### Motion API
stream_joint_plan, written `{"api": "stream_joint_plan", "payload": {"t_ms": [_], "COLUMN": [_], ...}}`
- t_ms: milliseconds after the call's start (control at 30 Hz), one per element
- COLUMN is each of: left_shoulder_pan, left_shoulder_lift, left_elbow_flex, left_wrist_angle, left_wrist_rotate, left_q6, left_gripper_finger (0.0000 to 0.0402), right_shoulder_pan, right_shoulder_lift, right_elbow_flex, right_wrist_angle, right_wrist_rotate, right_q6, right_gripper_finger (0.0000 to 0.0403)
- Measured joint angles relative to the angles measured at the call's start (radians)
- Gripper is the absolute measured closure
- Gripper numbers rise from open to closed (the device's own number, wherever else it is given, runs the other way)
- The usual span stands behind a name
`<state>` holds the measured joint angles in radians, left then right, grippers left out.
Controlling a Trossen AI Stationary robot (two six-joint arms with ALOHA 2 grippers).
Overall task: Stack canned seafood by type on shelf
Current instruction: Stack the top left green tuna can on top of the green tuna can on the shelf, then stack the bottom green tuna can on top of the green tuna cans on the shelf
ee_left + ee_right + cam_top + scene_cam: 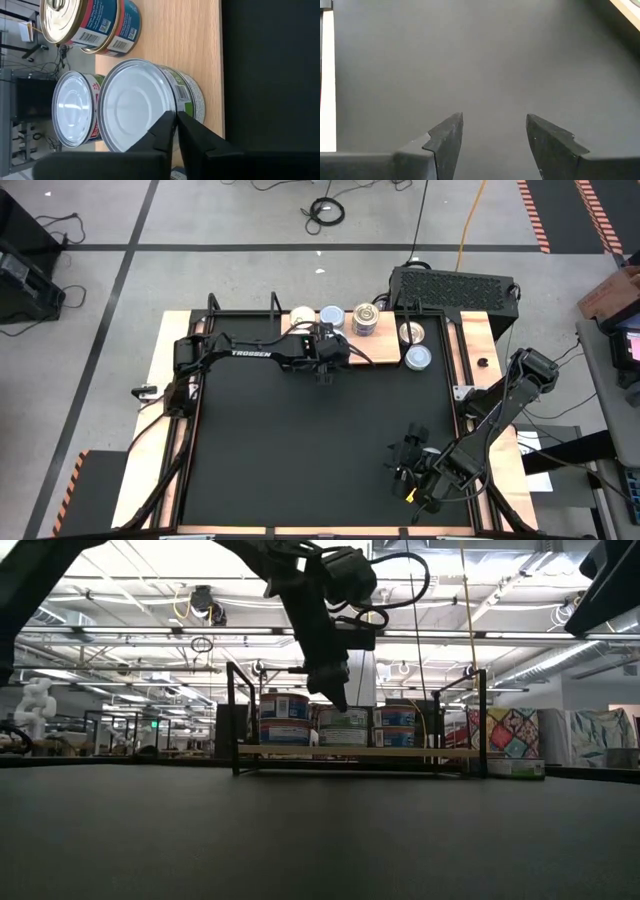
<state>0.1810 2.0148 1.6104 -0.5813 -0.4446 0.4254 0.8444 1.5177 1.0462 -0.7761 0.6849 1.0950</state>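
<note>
The shelf (385, 352), a light wooden board with black posts, stands at the table's far edge. Tins of canned seafood stand on it, some in stacks of two (285, 718). In the left wrist view a green-labelled tin (135, 102) rests on the board, beside a red-labelled one (72, 107) and blue-labelled gold-topped ones (65, 17). My left gripper (176, 125) is shut, slanting down at the green-labelled tin's near top rim; the low view also shows my left gripper (338, 700) there. My right gripper (494, 135) hangs open over the bare black tabletop at the near right (410, 465). My left gripper's shut fingertips (167, 122) stand at the near top rim (172, 100) of the green-labelled tin, coming from the table's left side and slanting down. Whether they touch the tin I cannot tell. The tin stands upright on the shelf.
A black ribbed box (452, 285) sits behind the shelf's right end. Two single tins (411, 332) (418, 357) stand on the tabletop, just right of the board. The black posts (238, 715) rise at the shelf's ends. The black tabletop (300, 450) spreads wide in front.
</note>
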Motion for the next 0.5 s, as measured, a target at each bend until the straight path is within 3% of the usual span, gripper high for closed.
{"api": "stream_joint_plan", "payload": {"t_ms": [500], "left_shoulder_pan": [-0.056], "left_shoulder_lift": [-0.028], "left_elbow_flex": [0.045], "left_wrist_angle": [-0.03], "left_wrist_rotate": [-0.021], "left_q6": [0.002], "left_gripper_finger": [0.0268], "right_shoulder_pan": [0.0], "right_shoulder_lift": [0.0], "right_elbow_flex": [0.0], "right_wrist_angle": [0.003], "right_wrist_rotate": [0.0], "right_q6": [0.019], "right_gripper_finger": [0.019]}}
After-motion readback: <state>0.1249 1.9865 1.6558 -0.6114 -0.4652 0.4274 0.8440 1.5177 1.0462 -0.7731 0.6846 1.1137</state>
